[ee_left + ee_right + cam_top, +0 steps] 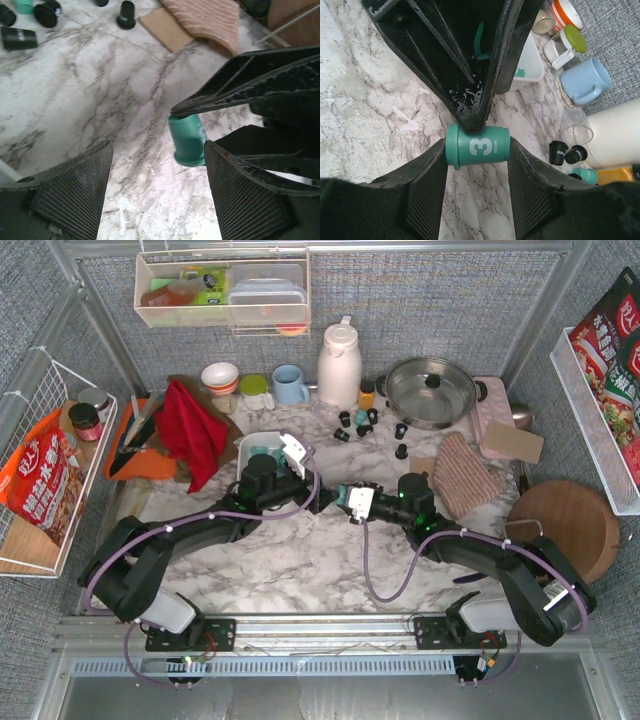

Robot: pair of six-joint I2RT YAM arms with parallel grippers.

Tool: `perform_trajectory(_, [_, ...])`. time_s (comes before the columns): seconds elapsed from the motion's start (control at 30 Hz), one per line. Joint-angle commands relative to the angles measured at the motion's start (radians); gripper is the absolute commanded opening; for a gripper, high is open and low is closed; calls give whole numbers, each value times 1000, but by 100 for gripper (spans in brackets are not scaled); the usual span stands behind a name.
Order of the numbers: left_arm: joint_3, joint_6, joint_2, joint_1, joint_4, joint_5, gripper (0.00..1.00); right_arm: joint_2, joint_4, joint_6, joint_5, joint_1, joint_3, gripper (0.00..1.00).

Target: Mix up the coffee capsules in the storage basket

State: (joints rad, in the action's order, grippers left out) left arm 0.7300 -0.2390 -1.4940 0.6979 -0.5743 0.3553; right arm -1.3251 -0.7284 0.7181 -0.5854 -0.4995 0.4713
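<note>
Left gripper (157, 146) fingers spread wide; right gripper (477, 145) fingers clamped on teal capsule (187, 140).

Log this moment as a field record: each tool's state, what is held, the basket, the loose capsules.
left tool: open, holding nothing, facing the held capsule
right tool: shut on teal capsule, marked 3
storage basket: beside the left arm's wrist, partly hidden; teal pods show inside, no black ones seen
black capsules: several loose on the marble table, near the steel pan
loose teal capsule: one, among the black ones
</note>
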Motion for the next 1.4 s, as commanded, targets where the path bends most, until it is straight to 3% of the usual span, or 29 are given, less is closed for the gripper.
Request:
perform_trajectory(0.0, [-1, -72, -11, -1, -106, 102, 82, 2, -56, 46, 32, -6, -2, 33])
perform_trajectory(0.13, [-14, -99, -19, -1, -174, 109, 80, 4, -48, 57, 26, -12, -2, 33])
perform_trajectory(0.5, [50, -174, -127, 0, -179, 188, 62, 12, -43, 67, 30, -23, -2, 33])
perform_trajectory(0.63, [54, -181, -135, 0, -198, 191, 45, 10, -43, 67, 35, -25, -2, 35])
perform_trajectory(0.83, [38, -175, -110, -2, -193, 101, 23, -4, -55, 22, 73, -25, 2, 64])
perform_trajectory(1.0, [23, -153, -59, -27, -121, 33, 11, -10, -57, -13, 119, -19, 3, 80])
perform_trajectory(1.03, [22, -150, -41, -34, -90, -3, 9, -10, -58, -26, 139, -18, 5, 87])
perform_trajectory(1.07, [20, -138, -22, -42, -58, -58, 8, -7, -61, -51, 181, -15, 7, 98])
perform_trajectory(1.2, [28, -73, 49, -76, 90, -322, 9, -2, -27, -256, 447, -5, 60, 99])
perform_trajectory(1.27, [53, -43, 56, -94, 177, -450, 10, -11, 132, -419, 658, 4, 162, 99])
perform_trajectory(1.37, [78, -6, 38, -122, 233, -563, 10, -73, 501, -624, 917, 42, 372, 99])
